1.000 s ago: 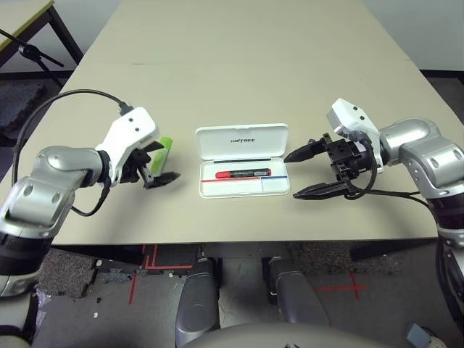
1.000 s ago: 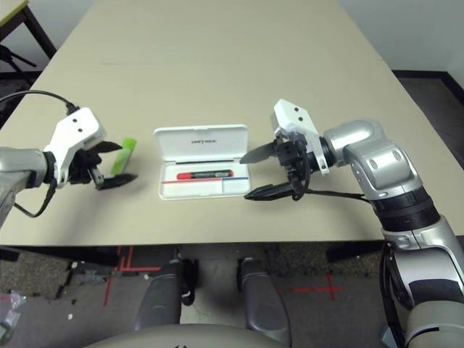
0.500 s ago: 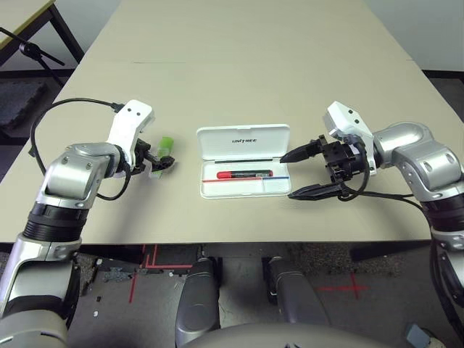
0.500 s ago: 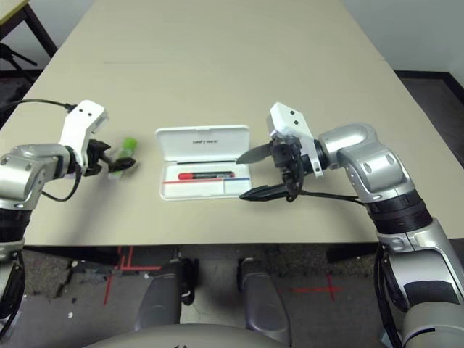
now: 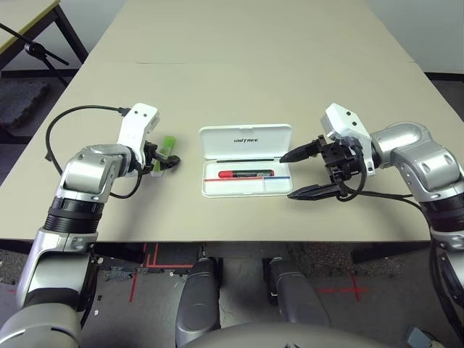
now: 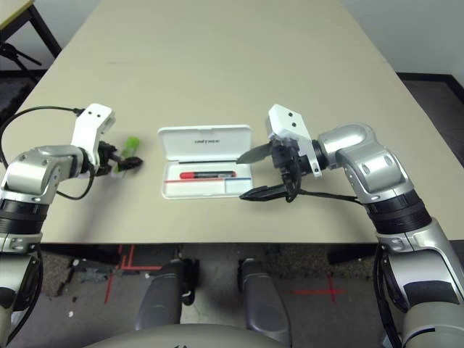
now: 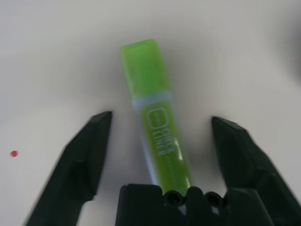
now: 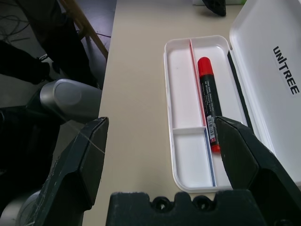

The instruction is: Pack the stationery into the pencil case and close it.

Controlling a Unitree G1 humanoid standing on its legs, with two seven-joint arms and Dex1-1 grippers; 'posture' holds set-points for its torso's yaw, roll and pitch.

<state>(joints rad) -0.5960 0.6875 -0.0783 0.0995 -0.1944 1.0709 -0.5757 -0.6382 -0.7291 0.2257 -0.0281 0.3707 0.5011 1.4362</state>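
One red marker (image 5: pixel 245 174) inside one open pencil case (image 5: pixel 246 141); one lime-green marker (image 7: pixel 156 113) between released left tool (image 7: pixel 162 123); right tool (image 5: pixel 293 175) released.

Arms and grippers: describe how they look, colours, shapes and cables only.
Both arms are silver metal with rounded joints and black ribbed bands. Each wrist carries a white boxy housing. The left gripper and right gripper each have two black tapered fingers. A black cable loops along each arm.
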